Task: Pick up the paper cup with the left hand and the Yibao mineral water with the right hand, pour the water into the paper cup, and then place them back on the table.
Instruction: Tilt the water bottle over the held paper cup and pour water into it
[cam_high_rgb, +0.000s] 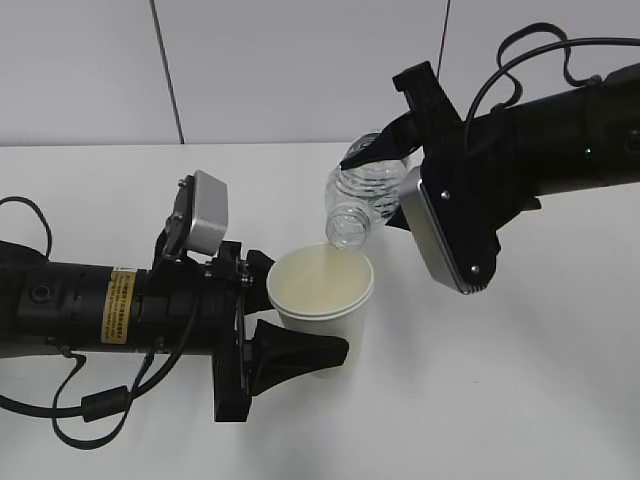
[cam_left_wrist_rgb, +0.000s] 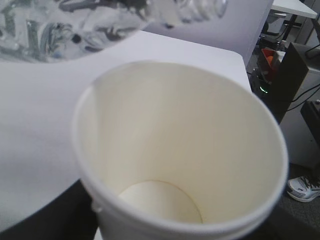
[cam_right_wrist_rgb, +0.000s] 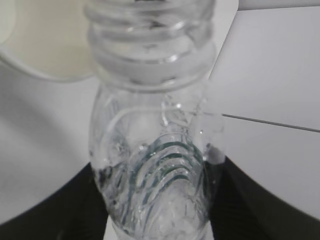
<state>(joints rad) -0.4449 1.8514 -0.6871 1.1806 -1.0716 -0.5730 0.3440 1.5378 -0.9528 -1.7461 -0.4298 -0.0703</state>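
Observation:
The white paper cup (cam_high_rgb: 322, 295) is upright, its body clamped between the black fingers of my left gripper (cam_high_rgb: 300, 315), which is shut on it. Its cream inside (cam_left_wrist_rgb: 175, 150) fills the left wrist view. The Yibao mineral water (cam_high_rgb: 362, 197), a clear capless bottle, is tipped mouth-down with its neck just over the cup's far rim. My right gripper (cam_high_rgb: 405, 165) is shut on the bottle's body. In the right wrist view the bottle (cam_right_wrist_rgb: 155, 165) sits between both black fingers (cam_right_wrist_rgb: 260, 205), with the cup's rim (cam_right_wrist_rgb: 45, 50) beyond its neck.
The white table (cam_high_rgb: 520, 400) spreads under both arms, with a grey panelled wall (cam_high_rgb: 300, 70) behind. The left wrist view shows the table's far edge and, past it, a dark cabinet (cam_left_wrist_rgb: 295, 85) and a shoe (cam_left_wrist_rgb: 304, 189) on the floor.

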